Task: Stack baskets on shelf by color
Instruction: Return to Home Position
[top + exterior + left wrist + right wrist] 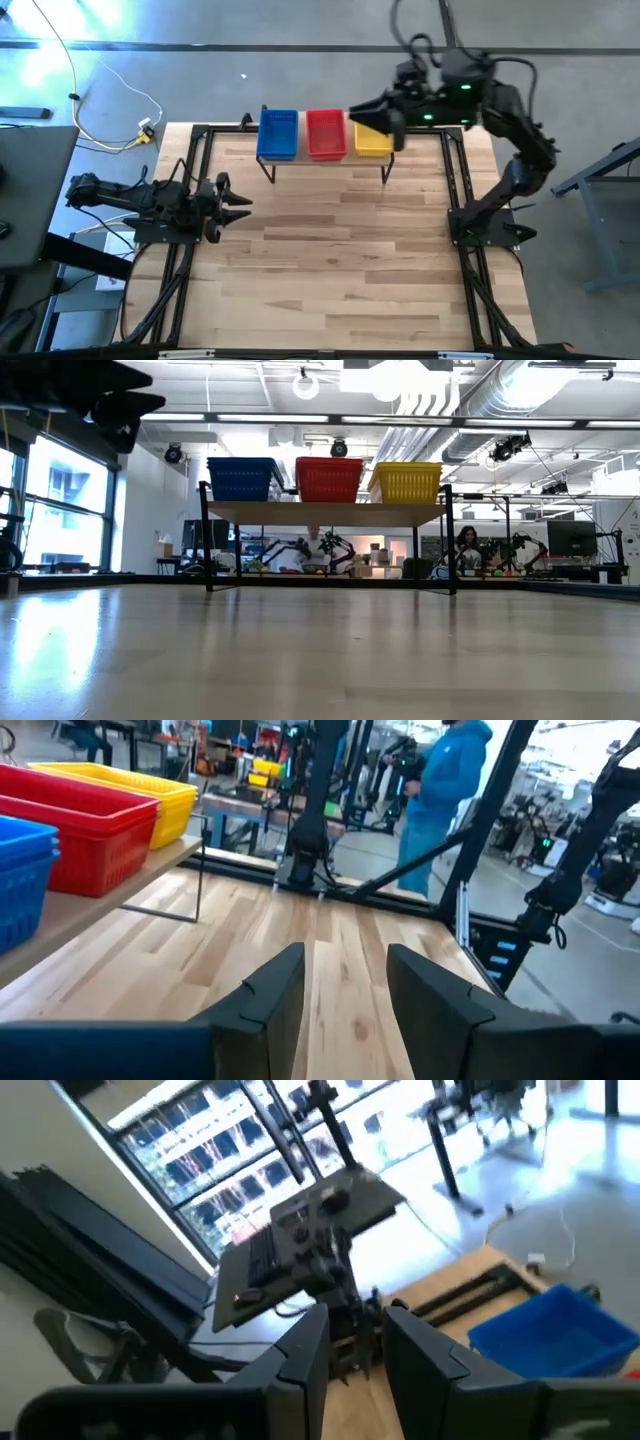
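The baskets stand in three stacks side by side on the shelf (325,158) at the table's far edge. Blue (278,135) is on the left, red (326,134) in the middle, yellow (374,142) on the right. In the low view the blue (243,478), red (328,478) and yellow (407,481) stacks rest bottom-down on the board (325,512). My right gripper (362,108) hovers open above the yellow stack's far end and holds nothing. It does not show in the low view. My left gripper (238,205) waits open near the table's left edge, above the tabletop.
Black frame rails (196,160) run along the table's left and right sides (458,170). Bare tabletop (340,260) stretches from the shelf toward the near edge. A person in a blue top (445,790) stands beyond the table. Cables (110,110) lie on the floor at far left.
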Controlling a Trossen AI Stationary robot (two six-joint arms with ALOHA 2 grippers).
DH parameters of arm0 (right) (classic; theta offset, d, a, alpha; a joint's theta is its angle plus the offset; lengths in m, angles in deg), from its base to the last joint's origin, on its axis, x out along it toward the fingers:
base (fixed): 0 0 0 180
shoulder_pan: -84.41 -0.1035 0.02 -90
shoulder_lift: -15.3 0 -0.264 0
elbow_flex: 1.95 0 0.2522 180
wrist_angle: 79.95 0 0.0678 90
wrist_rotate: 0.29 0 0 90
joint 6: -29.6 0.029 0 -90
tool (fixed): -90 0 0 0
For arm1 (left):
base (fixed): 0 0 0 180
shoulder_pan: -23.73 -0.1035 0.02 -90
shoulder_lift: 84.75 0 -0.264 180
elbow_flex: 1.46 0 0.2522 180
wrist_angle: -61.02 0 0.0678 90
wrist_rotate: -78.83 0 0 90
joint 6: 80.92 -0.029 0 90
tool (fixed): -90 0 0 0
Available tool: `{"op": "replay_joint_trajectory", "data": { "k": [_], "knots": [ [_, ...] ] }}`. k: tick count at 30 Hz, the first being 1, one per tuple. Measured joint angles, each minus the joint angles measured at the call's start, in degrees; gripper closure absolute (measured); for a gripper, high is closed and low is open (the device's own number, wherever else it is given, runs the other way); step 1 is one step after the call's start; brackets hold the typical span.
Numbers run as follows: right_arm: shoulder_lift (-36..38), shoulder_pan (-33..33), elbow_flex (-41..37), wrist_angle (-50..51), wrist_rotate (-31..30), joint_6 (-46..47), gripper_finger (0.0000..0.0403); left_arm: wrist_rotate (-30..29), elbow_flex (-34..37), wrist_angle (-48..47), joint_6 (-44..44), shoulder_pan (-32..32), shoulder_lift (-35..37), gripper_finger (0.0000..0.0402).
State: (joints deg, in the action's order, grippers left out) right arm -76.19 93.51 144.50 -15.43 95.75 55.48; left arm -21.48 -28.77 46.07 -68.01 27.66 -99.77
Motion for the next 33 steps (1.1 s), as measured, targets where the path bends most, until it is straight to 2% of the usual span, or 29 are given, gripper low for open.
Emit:
{"op": "replay_joint_trajectory", "data": {
  "k": [7,12,15,20,23,27,33],
  "knots": [
    [7.1,-1.7,0.0,0.1,-3.8,-6.7,0.0320,-0.6,5.9,2.1,0.0,0.0,6.5,0.0268],
    [12.3,-4.9,0.0,2.3,-8.8,-12.1,0.0320,-1.1,9.9,3.1,0.2,0.0,8.8,0.0268],
    [14.8,-7.7,0.0,5.2,-14.7,-13.6,0.0320,-1.0,12.8,7.3,0.6,-0.1,8.8,0.0268],
    [17.0,-12.8,-1.1,8.5,-25.6,-14.5,0.0320,-2.7,12.9,8.9,-1.8,-0.9,8.5,0.0268],
    [18.6,-14.3,-5.7,8.4,-29.1,-14.5,0.0320,-2.8,12.9,9.2,-4.7,-1.7,8.5,0.0268],
    [22.7,-14.8,-16.1,6.2,-32.6,-12.3,0.0320,-2.4,12.9,8.9,-5.4,-2.0,8.5,0.0268],
    [34.1,-14.8,-38.3,-8.3,-30.1,-11.9,0.0320,-2.3,12.9,8.8,-5.6,-2.0,8.5,0.0268]
  ]
}}
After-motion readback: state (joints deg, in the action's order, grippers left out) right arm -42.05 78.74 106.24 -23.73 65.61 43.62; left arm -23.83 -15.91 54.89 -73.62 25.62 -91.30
